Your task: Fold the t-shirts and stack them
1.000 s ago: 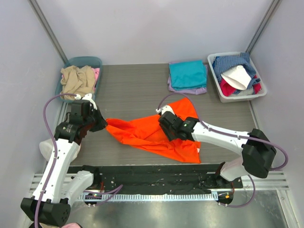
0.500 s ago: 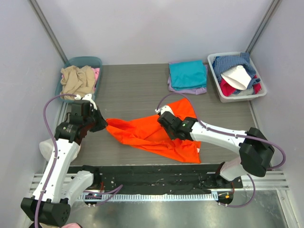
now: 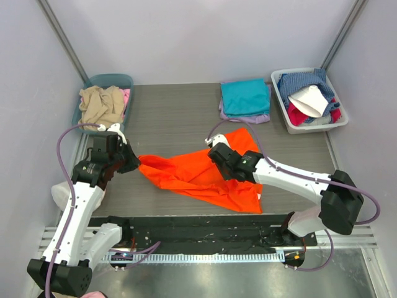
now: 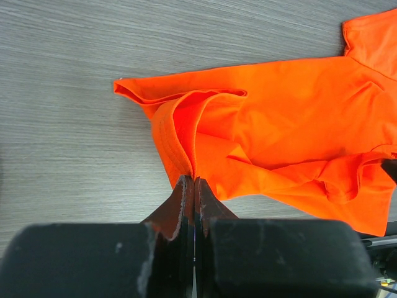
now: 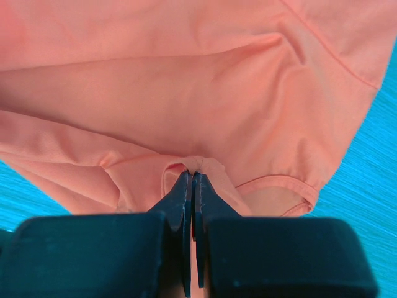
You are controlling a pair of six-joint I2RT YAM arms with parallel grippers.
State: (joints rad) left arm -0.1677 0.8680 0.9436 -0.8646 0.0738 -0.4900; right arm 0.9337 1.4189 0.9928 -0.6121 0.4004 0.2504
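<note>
The orange t-shirt (image 3: pixel 205 177) lies crumpled across the middle of the table. My left gripper (image 3: pixel 138 162) is shut on its left tip, the cloth pinched between the closed jaws (image 4: pixel 193 180). My right gripper (image 3: pixel 218 156) is shut on a fold near the shirt's upper middle; the wrist view shows a small ridge of the orange t-shirt (image 5: pixel 217 93) caught at the fingertips (image 5: pixel 192 174). At the back, a folded teal t-shirt (image 3: pixel 245 97) rests on a folded lavender t-shirt (image 3: pixel 248 118).
A teal bin (image 3: pixel 124 81) at the back left holds beige and pink cloth. A grey bin (image 3: pixel 278 79) at the back right holds blue, white and red clothes. Bare table (image 3: pixel 173 118) lies between the orange shirt and the back wall.
My right gripper has closed on a fold of the orange shirt and shifted slightly right. The left gripper keeps its hold and has not moved.
</note>
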